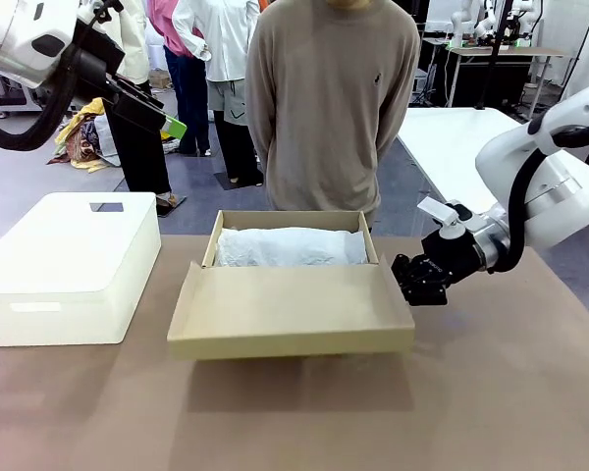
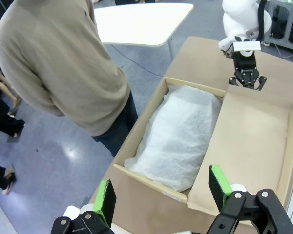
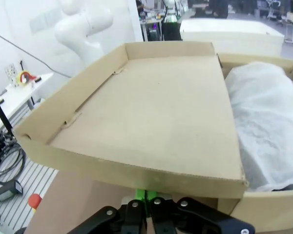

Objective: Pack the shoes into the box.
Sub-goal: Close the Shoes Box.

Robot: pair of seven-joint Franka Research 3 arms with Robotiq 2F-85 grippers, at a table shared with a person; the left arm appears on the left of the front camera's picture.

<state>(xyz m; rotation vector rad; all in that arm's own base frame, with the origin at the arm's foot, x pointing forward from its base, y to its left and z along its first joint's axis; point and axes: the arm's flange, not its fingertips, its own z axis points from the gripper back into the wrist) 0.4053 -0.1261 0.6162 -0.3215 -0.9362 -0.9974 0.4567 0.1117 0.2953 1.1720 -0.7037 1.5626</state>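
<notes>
The tan cardboard box point(image 1: 291, 223) stands mid-table with its hinged lid point(image 1: 290, 309) folded out toward me and held off the tabletop. White tissue paper point(image 1: 293, 246) bulges inside and covers the contents, so the shoes are hidden. My right gripper point(image 1: 418, 282) is shut with nothing in it, its tips at the lid's right side wall. In the right wrist view its shut fingers point(image 3: 146, 197) sit just under the lid's edge point(image 3: 136, 170). My left gripper point(image 2: 162, 195) hangs open high above the box point(image 2: 136, 175); it is at the top left point(image 1: 167, 121) in the front view.
A white plastic bin point(image 1: 69, 265) stands upright left of the box. A person point(image 1: 324, 108) stands at the far edge behind the box, hands out of sight. Another white table point(image 1: 471, 147) lies beyond on the right. Bare brown tabletop point(image 1: 294, 422) is in front.
</notes>
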